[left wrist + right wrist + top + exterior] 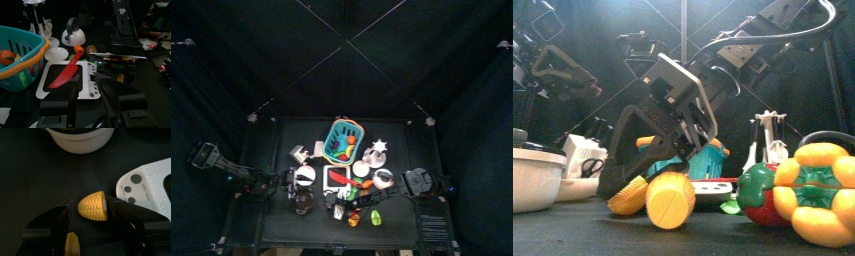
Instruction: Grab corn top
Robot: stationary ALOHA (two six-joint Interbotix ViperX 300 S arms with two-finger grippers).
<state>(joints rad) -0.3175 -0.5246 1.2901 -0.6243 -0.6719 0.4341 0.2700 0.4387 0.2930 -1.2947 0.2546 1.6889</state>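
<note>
While the right tool [93,215] is straddling the corn top [94,206] with jaws apart beside the scale [148,183], the basket [20,60] is holding a tomato [7,56]; I cannot tell the left tool's [85,97] state.

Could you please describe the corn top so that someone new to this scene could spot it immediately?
Find the white bowl near the table's front. Just beside it, between the open right gripper's black jaws, lies the corn top: a short yellow domed cap with kernel rows, stubbier than the longer corn piece beside it.
</note>
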